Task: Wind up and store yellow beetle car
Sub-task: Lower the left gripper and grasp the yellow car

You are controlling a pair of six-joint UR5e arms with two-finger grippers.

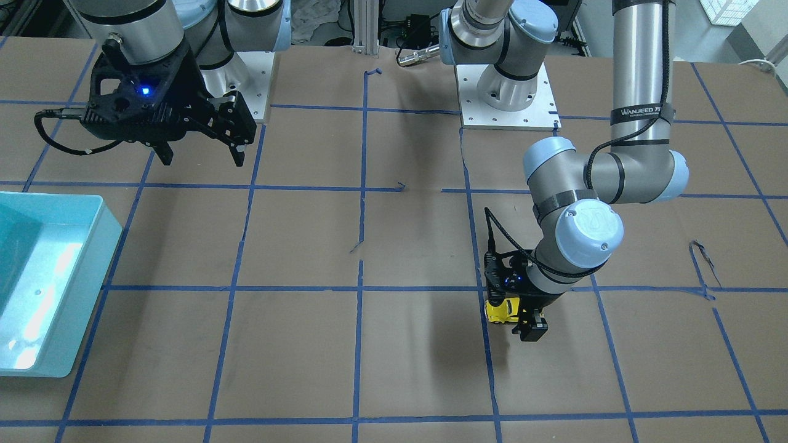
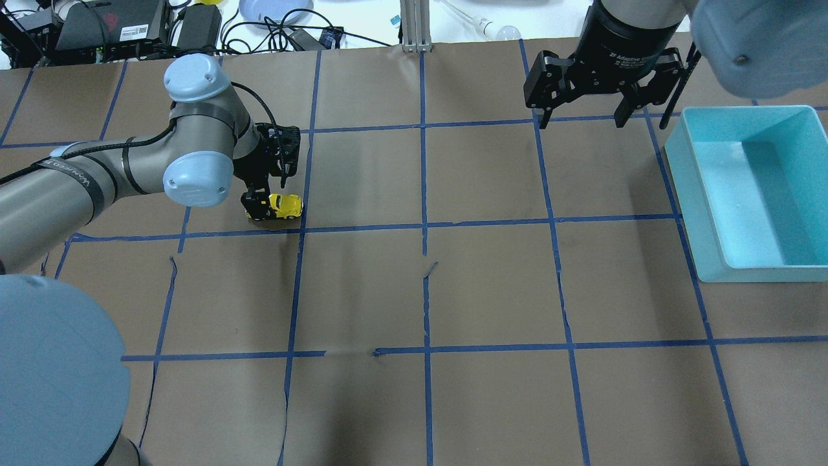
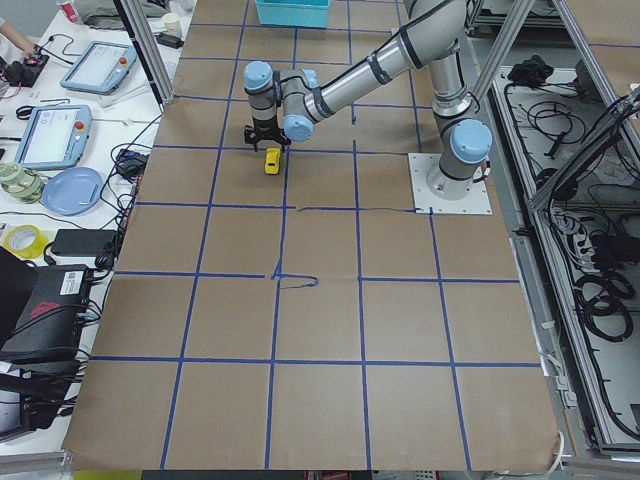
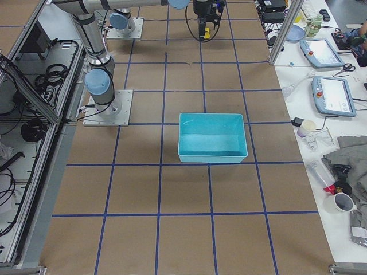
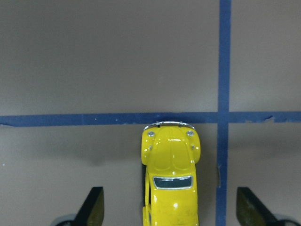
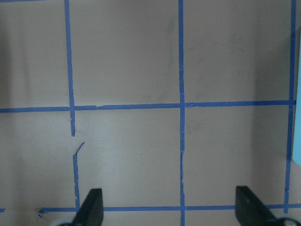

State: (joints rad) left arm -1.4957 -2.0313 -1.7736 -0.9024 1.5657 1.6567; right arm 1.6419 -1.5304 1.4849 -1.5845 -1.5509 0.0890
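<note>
Small glossy yellow beetle car point(image 5: 170, 165) sits on the brown paper-covered table point(image 2: 491, 285), nose at a blue tape line point(image 5: 94, 119). Left gripper point(image 5: 171, 206) straddles it with fingers spread, seemingly not touching. Right gripper point(image 2: 582, 118) hangs splayed and empty beside the teal plastic bin point(image 2: 763, 273), well apart from the car.

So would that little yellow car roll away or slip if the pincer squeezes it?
It probably rolls easily: the yellow beetle car sits upright on flat brown paper. Its glossy, rounded body could slip in a squeeze. It looks rigid and, being so small, is likely light.
</note>
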